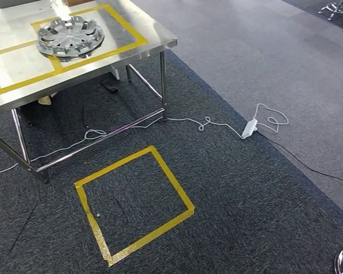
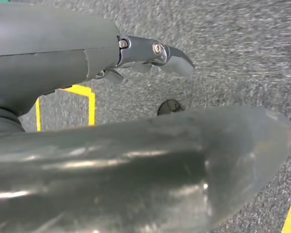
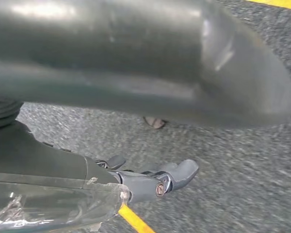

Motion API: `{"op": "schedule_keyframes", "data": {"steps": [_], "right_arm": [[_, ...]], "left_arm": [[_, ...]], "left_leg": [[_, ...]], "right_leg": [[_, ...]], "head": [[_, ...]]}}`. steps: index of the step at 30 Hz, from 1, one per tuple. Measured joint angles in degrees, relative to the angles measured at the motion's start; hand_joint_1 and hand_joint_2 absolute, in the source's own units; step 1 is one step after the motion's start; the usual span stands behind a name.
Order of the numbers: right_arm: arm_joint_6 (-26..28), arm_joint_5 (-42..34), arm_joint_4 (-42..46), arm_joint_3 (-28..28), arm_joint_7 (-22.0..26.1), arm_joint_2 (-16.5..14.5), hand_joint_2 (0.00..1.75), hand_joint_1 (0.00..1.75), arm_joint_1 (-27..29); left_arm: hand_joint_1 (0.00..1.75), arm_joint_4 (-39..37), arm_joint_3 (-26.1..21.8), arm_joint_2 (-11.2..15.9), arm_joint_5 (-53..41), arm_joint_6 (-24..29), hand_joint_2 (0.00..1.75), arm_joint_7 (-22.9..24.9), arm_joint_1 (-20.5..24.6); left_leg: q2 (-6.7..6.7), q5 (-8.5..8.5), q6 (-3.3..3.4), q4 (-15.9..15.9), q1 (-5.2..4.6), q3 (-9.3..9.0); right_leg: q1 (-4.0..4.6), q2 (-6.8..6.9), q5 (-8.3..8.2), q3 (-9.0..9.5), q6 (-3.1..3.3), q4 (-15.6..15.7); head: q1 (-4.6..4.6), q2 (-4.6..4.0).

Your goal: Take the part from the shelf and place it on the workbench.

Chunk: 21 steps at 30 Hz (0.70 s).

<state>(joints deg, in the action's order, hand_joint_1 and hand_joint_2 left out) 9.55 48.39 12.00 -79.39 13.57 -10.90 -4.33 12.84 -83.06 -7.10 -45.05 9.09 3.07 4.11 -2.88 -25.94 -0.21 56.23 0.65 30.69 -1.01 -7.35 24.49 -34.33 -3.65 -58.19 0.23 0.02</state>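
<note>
Part (image 1: 70,37) on workbench (image 1: 156,35); left hand (image 2: 100,97), right hand (image 3: 100,121) empty, fingers straight.

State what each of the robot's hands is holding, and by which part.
Nothing is held. The left hand and right hand hang over carpet with fingers apart. The wheel cover lies on the workbench.

The steel workbench (image 1: 159,39) is cut off by the head view's top and left edges. Both wrist views are motion-blurred; thick thumbs hide much carpet (image 2: 228,58).
</note>
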Motion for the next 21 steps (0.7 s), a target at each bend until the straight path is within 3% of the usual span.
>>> {"op": "schedule_keyframes", "data": {"steps": [1,3,5,6,7,8,10,12,14,16,18,20,21], "right_arm": [[0.0,0.0,0.0,0.0,0.0,0.0,0.00,0.00,0.1],[0.0,0.0,0.0,0.0,0.0,0.0,0.00,0.00,-0.1],[0.0,0.0,0.0,0.0,0.0,0.0,0.00,0.00,-0.2],[0.0,0.0,0.0,0.0,0.0,0.0,0.00,0.00,-0.1],[0.0,0.0,0.0,0.0,0.0,0.0,0.00,0.00,-0.1],[0.0,0.0,0.0,0.0,0.0,0.0,0.00,0.00,0.0],[0.0,-0.1,0.0,-0.1,0.0,0.0,0.00,0.00,-0.1],[0.0,-0.1,0.0,-0.1,0.1,0.1,0.00,0.00,-0.3],[0.1,-0.1,0.0,-0.1,0.1,0.1,0.00,0.00,-0.3],[0.1,-0.1,0.0,-0.1,0.1,0.1,0.00,0.00,-0.2],[0.1,0.0,0.0,-0.1,0.1,0.1,0.00,0.00,-0.3],[0.1,0.2,0.0,-0.1,0.2,0.1,0.00,0.00,-0.4],[0.1,0.3,0.0,-0.1,0.2,0.1,0.00,0.00,-0.3]], "left_arm": [[0.00,0.0,0.0,0.0,0.0,0.0,0.00,0.0,0.0],[0.00,0.0,0.0,0.0,0.0,0.1,0.00,0.1,-0.2],[0.00,0.0,0.0,0.0,0.0,0.1,0.00,0.3,-0.4],[0.00,0.0,0.0,0.0,0.0,0.1,0.00,0.3,-0.4],[0.00,0.0,0.0,-0.1,0.0,0.1,0.00,0.4,-0.4],[0.00,0.0,0.0,-0.1,0.0,0.1,0.00,0.4,-0.3],[0.00,0.0,0.0,-0.2,0.0,0.1,0.00,0.4,-0.2],[0.00,0.0,0.0,-0.2,0.0,0.1,0.00,0.4,-0.2],[0.00,0.0,0.0,-0.2,0.0,0.1,0.00,0.4,0.0],[0.00,0.0,0.0,-0.2,0.0,0.1,0.00,0.4,0.1],[0.00,0.0,0.0,-0.3,0.1,0.1,0.00,0.5,0.0],[0.00,0.0,0.0,-0.3,0.2,0.2,0.00,0.5,-0.2],[0.00,0.0,0.0,-0.3,0.4,0.2,0.00,0.5,-0.3]], "left_leg": [[0.79,0.14,0.42,-0.2,0.00,-0.02],[2.53,0.18,0.90,-0.2,-0.20,0.02],[4.44,0.15,1.01,-0.2,-0.47,0.06],[5.30,0.14,1.01,-0.2,-0.55,0.06],[6.11,0.12,1.00,-0.2,-0.60,0.02],[6.83,0.09,0.95,-0.2,-0.62,-0.06],[8.11,-0.09,0.60,-0.1,-0.82,-0.32],[9.16,-0.17,-0.02,-0.1,-1.03,-0.55],[10.09,-0.13,-0.70,-0.2,-0.98,-0.70],[8.23,-1.51,-1.48,1.2,-0.76,-0.20],[4.87,-5.29,-2.03,7.0,-0.56,2.33],[3.67,-8.57,-2.16,14.4,-0.51,5.80],[3.51,-8.65,-2.16,16.1,-0.50,6.66]], "right_leg": [[0.09,1.77,1.11,-0.84,-0.25,-1.6],[0.28,5.74,5.12,-4.02,-0.56,-8.6],[0.27,6.90,8.16,-7.13,-0.76,-15.7],[0.28,7.03,8.14,-7.26,-0.77,-16.5],[0.31,7.22,7.08,-6.09,-0.71,-14.9],[0.37,7.78,5.39,-3.82,-0.57,-11.3],[0.60,10.12,2.56,1.04,-0.01,-3.0],[0.85,11.10,1.60,2.69,0.71,0.4],[0.90,9.77,1.21,2.33,1.45,0.4],[0.62,8.54,0.69,2.23,2.15,0.7],[0.35,7.21,0.17,1.92,2.59,0.9],[0.32,5.60,-0.12,1.47,2.67,0.9],[0.30,4.70,-0.24,1.35,2.59,0.9]], "head": [[0.22,0.00],[0.56,0.00],[0.60,0.00],[0.63,0.00],[0.62,0.00],[0.64,0.00],[0.60,0.00],[0.50,0.00],[0.46,0.00],[0.37,0.00],[0.21,0.00],[0.15,0.00],[0.14,0.00]]}}
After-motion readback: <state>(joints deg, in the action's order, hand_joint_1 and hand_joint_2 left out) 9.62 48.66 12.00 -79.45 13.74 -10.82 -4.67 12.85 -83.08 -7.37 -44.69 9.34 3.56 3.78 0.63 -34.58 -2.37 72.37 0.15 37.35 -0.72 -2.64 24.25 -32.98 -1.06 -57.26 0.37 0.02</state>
